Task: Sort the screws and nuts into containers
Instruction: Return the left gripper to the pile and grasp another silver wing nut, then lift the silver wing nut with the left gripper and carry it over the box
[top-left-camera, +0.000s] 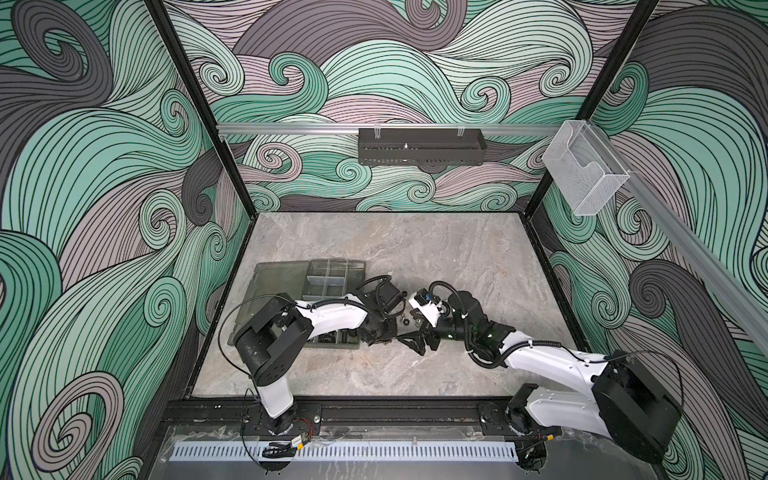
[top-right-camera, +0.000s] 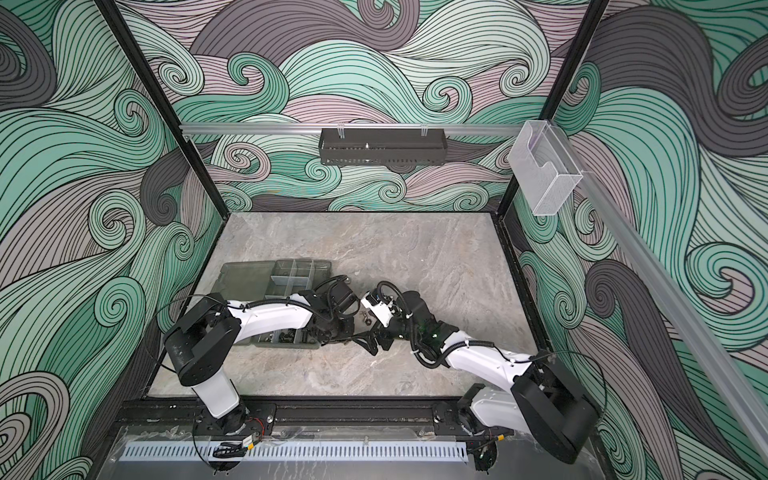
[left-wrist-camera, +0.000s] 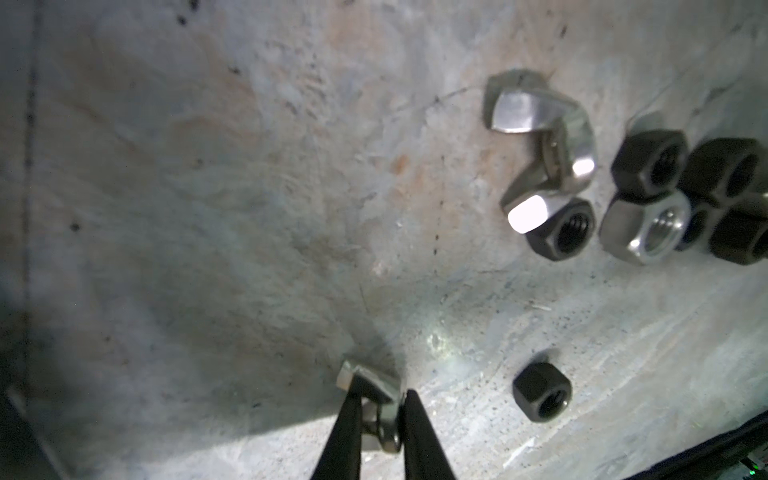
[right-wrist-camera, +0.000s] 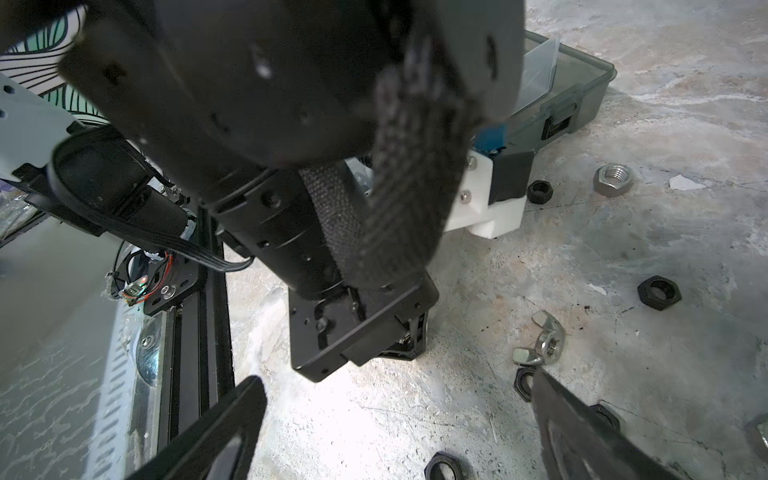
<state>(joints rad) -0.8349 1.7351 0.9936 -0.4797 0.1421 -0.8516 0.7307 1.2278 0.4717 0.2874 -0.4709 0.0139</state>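
In the left wrist view my left gripper (left-wrist-camera: 382, 390) is shut on a silver winged nut (left-wrist-camera: 370, 380), low over the table. More nuts lie beyond it: another winged nut (left-wrist-camera: 540, 116), black hex nuts (left-wrist-camera: 648, 166) and a silver hex nut (left-wrist-camera: 648, 228). My right gripper (right-wrist-camera: 395, 399) stands open over bare table, with black nuts (right-wrist-camera: 660, 293) and a winged nut (right-wrist-camera: 544, 340) beside it. In both top views the grippers (top-left-camera: 380, 336) (top-left-camera: 415, 340) nearly meet beside the containers (top-left-camera: 332, 270) (top-right-camera: 299, 270). Dark bits fill the near compartments (top-left-camera: 336, 338). I cannot make out screws.
The box's lid (top-left-camera: 278, 286) lies open toward the left wall. A black perforated tray (top-left-camera: 419, 145) hangs on the back wall and a white wire-mesh holder (top-left-camera: 586, 170) on the right rail. The black base rail (top-left-camera: 374, 415) runs along the table's front edge.
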